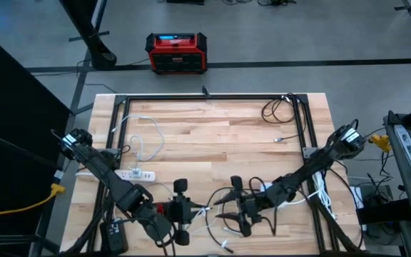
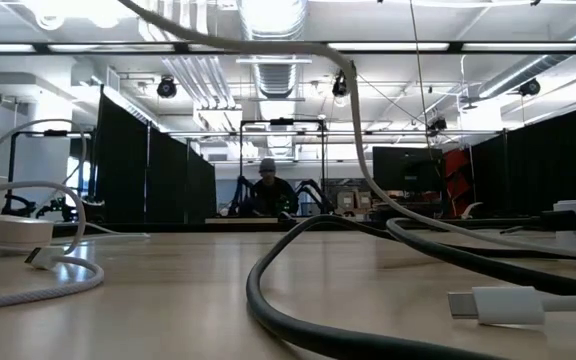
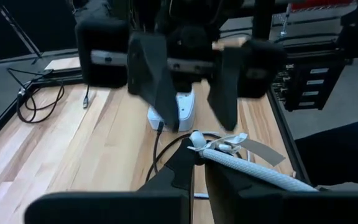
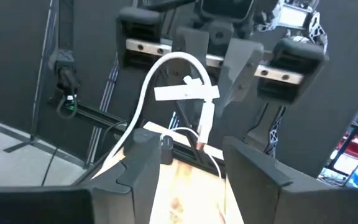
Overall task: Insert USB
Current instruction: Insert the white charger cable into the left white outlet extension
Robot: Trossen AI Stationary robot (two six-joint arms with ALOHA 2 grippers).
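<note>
Left gripper (image 1: 191,210) sitting at near table edge, clamping white cable (image 3: 247,163) just behind its plug; cable's long axis pointing across at right gripper (image 1: 228,207), facing it close by; right gripper's fingers (image 4: 143,163) standing wide, holding nothing; white power strip (image 3: 179,109) lying farther off.

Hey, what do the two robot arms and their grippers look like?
Both arms, left arm and right arm, are dark and jointed, with pale fittings by their bases. The left gripper and right gripper have two flat, dark, tapering fingers.
</note>
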